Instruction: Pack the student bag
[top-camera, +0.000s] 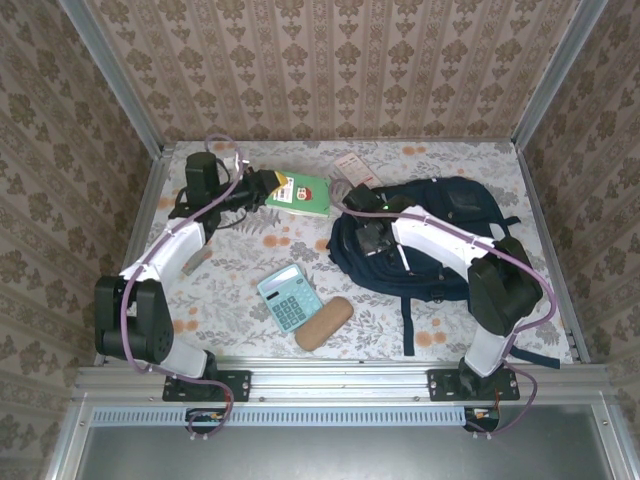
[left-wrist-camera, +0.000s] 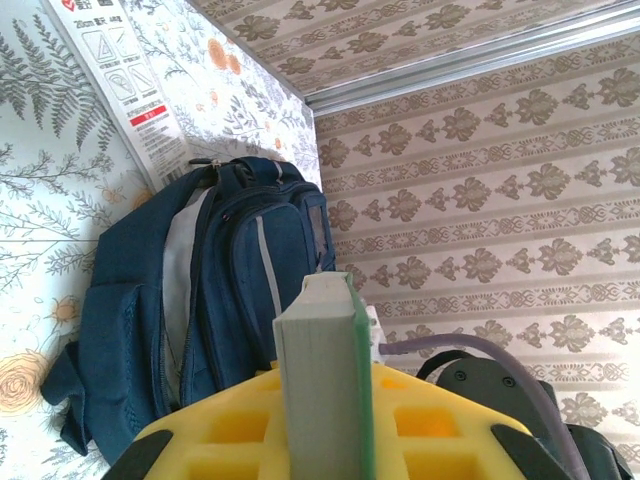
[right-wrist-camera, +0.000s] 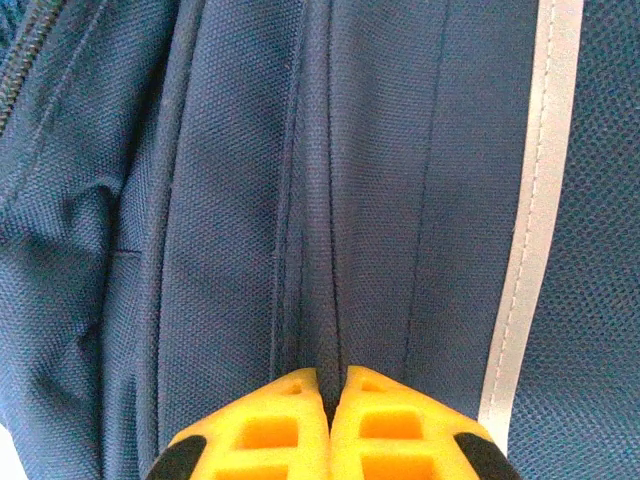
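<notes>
The student bag (top-camera: 430, 278) lay flat on the right half of the table (top-camera: 240, 250), and what it held could not be seen. The right claw (right-wrist-camera: 328, 425) was closed tight on the bag, its 2 yellow fingertips pinching a raised seam of navy fabric near a white stripe (right-wrist-camera: 520, 250). The left claw (top-camera: 268, 186) was clamped on a green book (top-camera: 302, 195) at the far side of the table, left of the bag. The top view took in a blue calculator (top-camera: 289, 297) and a tan case (top-camera: 323, 323) just beside each other near the front edge. The left wrist view gave the book's edge between yellow fingers, with the bag and a printed packet (left-wrist-camera: 120, 80) beyond
</notes>
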